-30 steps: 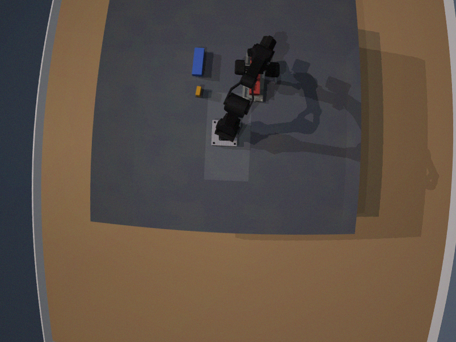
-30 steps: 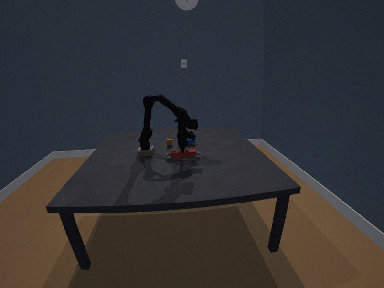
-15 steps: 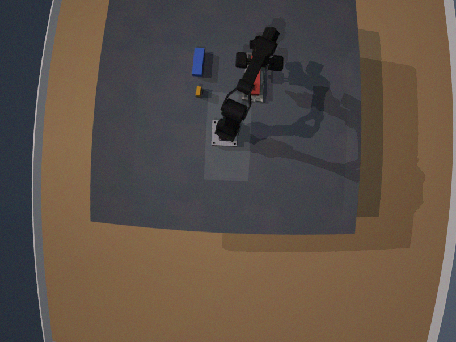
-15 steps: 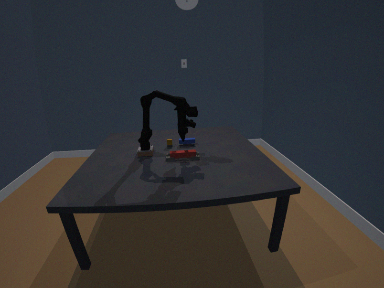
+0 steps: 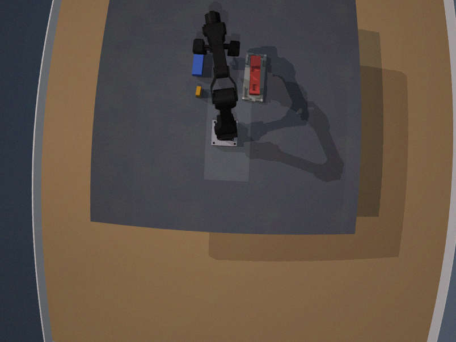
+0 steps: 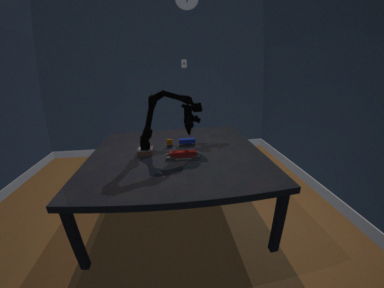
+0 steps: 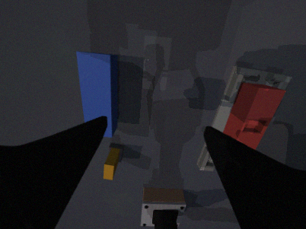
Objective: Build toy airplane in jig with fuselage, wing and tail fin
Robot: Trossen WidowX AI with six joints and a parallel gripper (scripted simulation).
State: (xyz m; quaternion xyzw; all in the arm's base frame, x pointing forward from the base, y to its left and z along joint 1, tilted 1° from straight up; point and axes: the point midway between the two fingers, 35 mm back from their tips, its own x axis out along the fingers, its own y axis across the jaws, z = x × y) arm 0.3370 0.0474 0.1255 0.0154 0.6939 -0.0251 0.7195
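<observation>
Top view: red fuselage [image 5: 254, 81] [image 6: 182, 154] [image 7: 253, 115] lies in the grey cradle [image 5: 246, 76] [image 6: 182, 159] [image 7: 218, 117], sockets up. Blue wing [image 5: 197, 64] [image 6: 186, 141] [image 7: 97, 90] sits across the arm from it, near the pincer [image 5: 216, 47] [image 6: 188, 133] [image 7: 157, 125]; long axis roughly parallel to the fuselage's. Yellow tail fin [image 5: 198, 91] [image 6: 169, 142] [image 7: 109, 171] is closer to the base.

Exterior: pincer hangs above the counter [image 6: 179, 185], fingers pointing down. Wing is on the counter beyond the fuselage, as seen from here.

Wrist: pincer spread wide, nothing between the fingers. Wing lies image-left of the gap, long side running up-down, so the fingers should straddle its narrow width. Likely next: shift sideways toward the wing, then descend. Coming down without that shift probably misses it.
</observation>
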